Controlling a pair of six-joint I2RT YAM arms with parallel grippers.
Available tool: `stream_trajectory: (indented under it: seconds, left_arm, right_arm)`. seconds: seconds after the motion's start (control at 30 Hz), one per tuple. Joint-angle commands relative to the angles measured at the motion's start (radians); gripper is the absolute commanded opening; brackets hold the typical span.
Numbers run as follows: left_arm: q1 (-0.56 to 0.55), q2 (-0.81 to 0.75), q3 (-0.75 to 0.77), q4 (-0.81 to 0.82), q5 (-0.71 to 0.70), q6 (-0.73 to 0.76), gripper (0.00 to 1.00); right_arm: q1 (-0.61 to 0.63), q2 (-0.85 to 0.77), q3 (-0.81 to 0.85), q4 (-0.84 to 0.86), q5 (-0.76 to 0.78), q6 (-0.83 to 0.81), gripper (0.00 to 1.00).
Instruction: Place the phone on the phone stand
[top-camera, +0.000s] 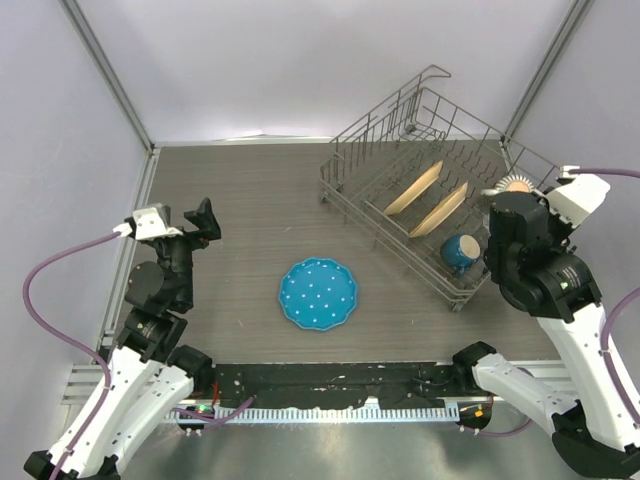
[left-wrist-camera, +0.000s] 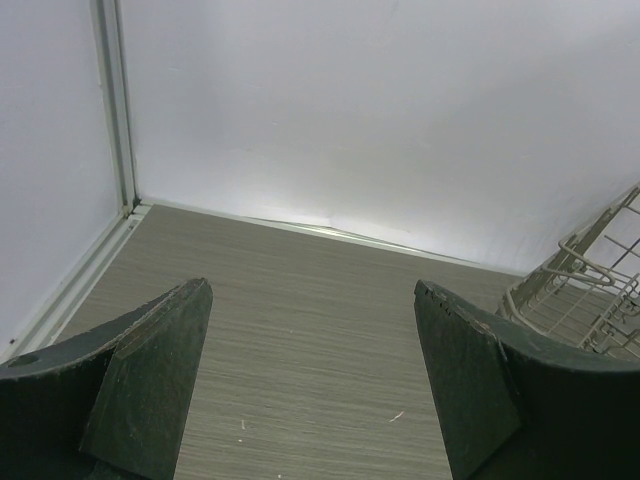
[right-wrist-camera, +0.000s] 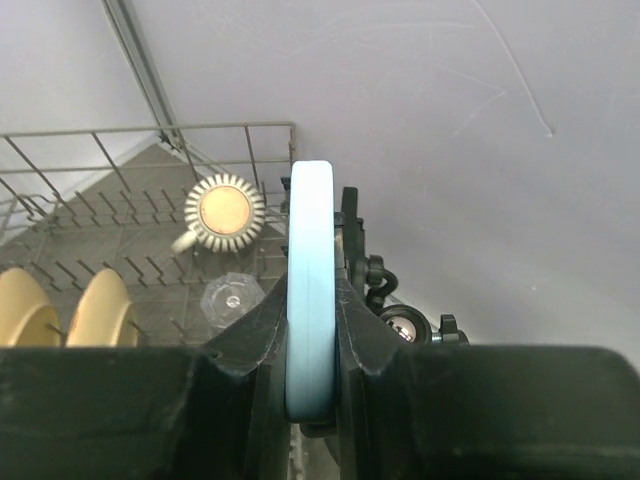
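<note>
Phone (right-wrist-camera: 310, 290) — pale blue, upright, seen edge-on — is pinched between the closed-in fingers of the right gripper (right-wrist-camera: 310, 305). Just behind it is a black knobbed fitting (right-wrist-camera: 390, 300); I cannot tell whether that is the stand. Beyond lies the dish rack (right-wrist-camera: 150, 130). The left gripper (left-wrist-camera: 310, 295) hangs spread and empty over the table (left-wrist-camera: 300, 240). The risk is the narrow pinch on smooth faces — a tilt while lowering could drop the phone among the rack's wires.

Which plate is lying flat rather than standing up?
The blue dotted plate, flat on the table; the two tan plates stand on edge in the rack.
</note>
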Motion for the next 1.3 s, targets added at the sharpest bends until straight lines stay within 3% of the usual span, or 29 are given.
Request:
stream_trajectory:
  seconds: [0.0, 0.2, 0.43, 0.7, 1.0, 1.27]
  left_arm:
    - [-0.003, -0.001, 0.042, 0.015, 0.019, -0.006, 0.86]
    - [-0.005, 0.001, 0.045, 0.012, 0.031, -0.006, 0.86]
    - [-0.014, 0.003, 0.043, 0.012, 0.034, -0.007, 0.87]
    - [-0.019, 0.001, 0.043, 0.012, 0.037, -0.003, 0.87]
    - [-0.025, 0.001, 0.043, 0.012, 0.045, -0.003, 0.87]
    - [-0.028, 0.001, 0.042, 0.014, 0.045, 0.000, 0.87]
  right_arm:
    - [-0.006, -0.056, 0.042, -0.063, 0.011, -0.034, 0.01]
    - [-0.006, -0.065, -0.045, -0.131, -0.021, 0.097, 0.00]
    - [-0.041, -0.047, -0.256, -0.034, -0.014, 0.234, 0.00]
    - [-0.058, -0.174, -0.349, 0.018, 0.021, 0.230, 0.00]
    - [-0.061, -0.349, -0.493, 0.004, 0.028, 0.370, 0.00]
    - [-0.061, -0.389, -0.578, 0.076, -0.003, 0.374, 0.00]
